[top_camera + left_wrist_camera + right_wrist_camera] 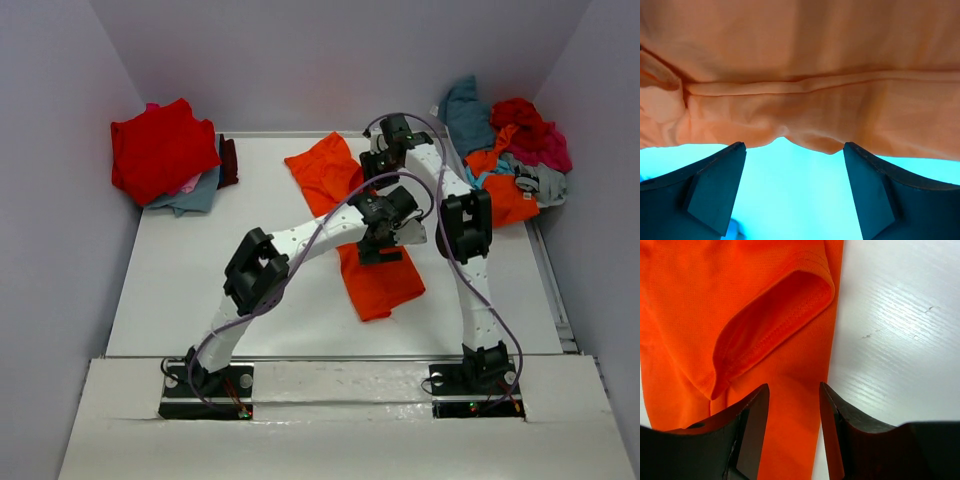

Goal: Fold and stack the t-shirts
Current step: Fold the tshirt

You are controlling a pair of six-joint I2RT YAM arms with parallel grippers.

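Seen from above, the left gripper (381, 252) and its wrist cover the middle of the orange t-shirt (375, 285). The tips of the right gripper (380, 165) are lost beneath its own body. In the left wrist view the cloth ahead of the pincer runs off the top and both sides, while in the right wrist view both fingers (752, 430) are cropped at the bottom edge.

The orange t-shirt (740, 315) is matt, fine-knit cloth with a faint mesh texture and a double-stitched sleeve hem, soft and creased. The table (890, 340) is white and smooth with a slight sheen, fine grain-like streaks and a few small nicks. The right gripper (794, 395) looks like dark matt plastic
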